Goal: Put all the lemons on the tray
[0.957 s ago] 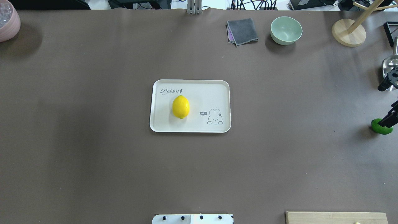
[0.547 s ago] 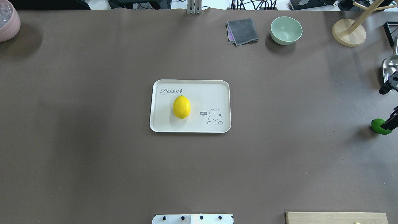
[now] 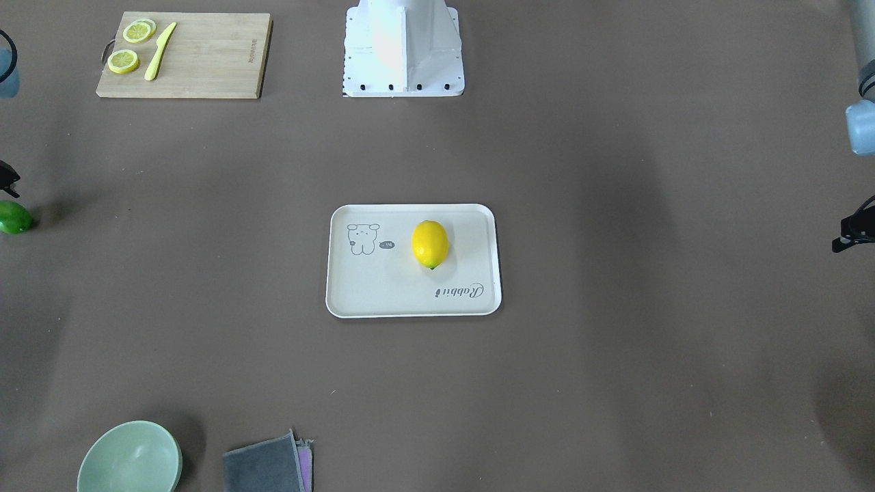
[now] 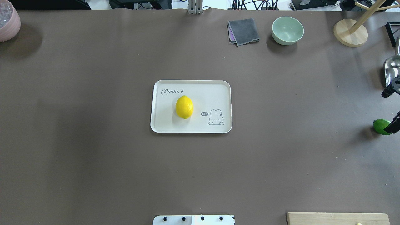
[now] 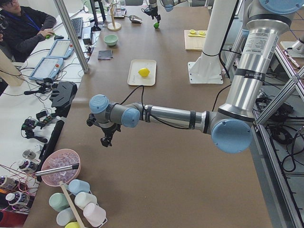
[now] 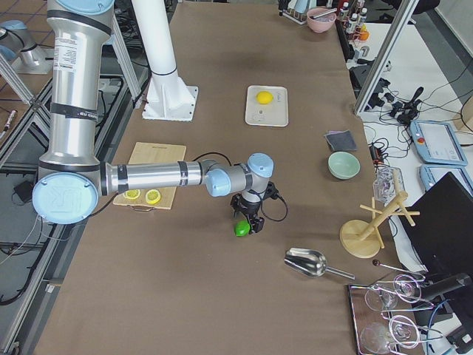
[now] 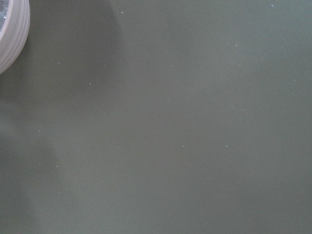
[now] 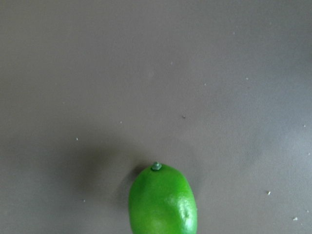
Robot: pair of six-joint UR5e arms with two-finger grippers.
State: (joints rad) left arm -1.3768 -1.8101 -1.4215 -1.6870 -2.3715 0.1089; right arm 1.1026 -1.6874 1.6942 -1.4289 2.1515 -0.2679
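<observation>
The glossy yellow lemon (image 4: 184, 107) lies on the off-white tray (image 4: 206, 93) at the table's middle, left of the rabbit drawing; it also shows in the front view (image 3: 430, 244). The green lemon (image 4: 380, 126) lies on the brown table at the far right edge and fills the bottom of the right wrist view (image 8: 163, 202). My right gripper (image 4: 392, 107) hangs open just above it, one finger overlapping the fruit, nothing held. My left gripper (image 5: 101, 130) is far off over bare table near the pink bowl, fingers apart and empty.
A bamboo board (image 3: 198, 55) with lemon slices (image 3: 124, 61) and a yellow knife (image 3: 160, 51) lies near the robot base (image 3: 403, 48). A green bowl (image 4: 287, 30), grey cloth (image 4: 243, 31), wooden stand (image 4: 350, 32), metal scoop (image 4: 392, 67) and pink bowl (image 4: 7, 22) stand along the far side.
My right gripper has drifted a little toward the right edge, uncovering more of the green lemon. The yellow lemon has rolled slightly to the right on the tray.
</observation>
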